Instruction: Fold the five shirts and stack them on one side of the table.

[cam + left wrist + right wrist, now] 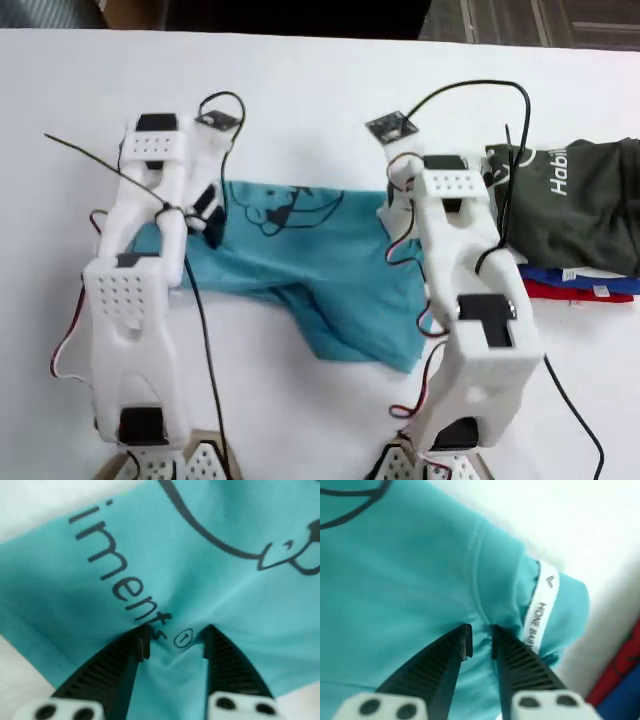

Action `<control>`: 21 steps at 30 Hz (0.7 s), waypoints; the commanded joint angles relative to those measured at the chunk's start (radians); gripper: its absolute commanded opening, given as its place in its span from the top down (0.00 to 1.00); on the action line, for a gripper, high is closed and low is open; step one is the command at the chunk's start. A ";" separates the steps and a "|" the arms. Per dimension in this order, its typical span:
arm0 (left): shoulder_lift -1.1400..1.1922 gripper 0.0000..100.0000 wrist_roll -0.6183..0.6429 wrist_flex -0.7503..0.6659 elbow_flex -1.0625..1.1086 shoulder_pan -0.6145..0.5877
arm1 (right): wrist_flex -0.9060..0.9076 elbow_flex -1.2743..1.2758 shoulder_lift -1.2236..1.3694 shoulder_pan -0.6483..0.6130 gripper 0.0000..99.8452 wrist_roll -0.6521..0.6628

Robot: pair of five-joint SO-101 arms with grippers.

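One teal shirt [310, 260] is seen at centre, with three more in a stack [585, 215] at right. The teal shirt is pinched by the right end effector [480, 640]; the left end effector [173, 642] is spread.

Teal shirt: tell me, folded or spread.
Partly spread, not folded: the teal shirt lies rumpled across the table, one flap trailing toward the front edge.

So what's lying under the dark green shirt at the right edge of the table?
A blue shirt and, beneath it, a red shirt; only their edges stick out. The dark green shirt covers the rest, so anything else there is hidden.
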 commanded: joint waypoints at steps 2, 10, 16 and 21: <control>0.043 0.92 -0.003 -0.025 -0.038 -0.025 | 0.015 -0.094 0.073 0.028 0.94 -0.005; 0.207 0.78 -0.051 0.038 -0.323 -0.100 | 0.012 -0.209 0.137 0.122 0.94 0.000; 0.282 0.76 -0.051 0.169 -0.625 -0.135 | 0.077 -0.387 0.199 0.127 0.93 0.078; 0.233 0.76 -0.049 0.173 -0.638 -0.133 | 0.214 -0.520 0.205 0.068 0.85 0.084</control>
